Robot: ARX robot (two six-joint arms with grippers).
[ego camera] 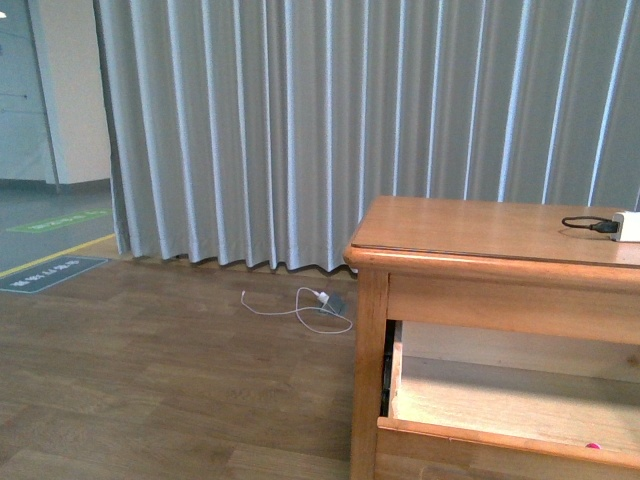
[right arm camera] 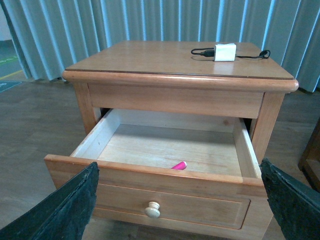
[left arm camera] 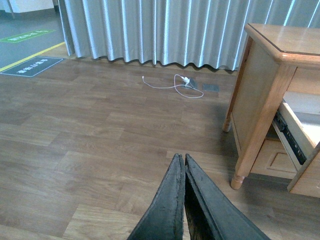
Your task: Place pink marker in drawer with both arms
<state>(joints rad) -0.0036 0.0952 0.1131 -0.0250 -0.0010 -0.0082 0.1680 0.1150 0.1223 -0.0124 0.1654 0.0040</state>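
Pink marker already in the open drawer, just behind its front wall, long axis slanted roughly along the front. Right fingers spread wide, empty, facing the drawer with the knob between them, so the right arm is nearer. Left fingers pressed together, empty, over the floor beside it. Floor sign text unreadable.
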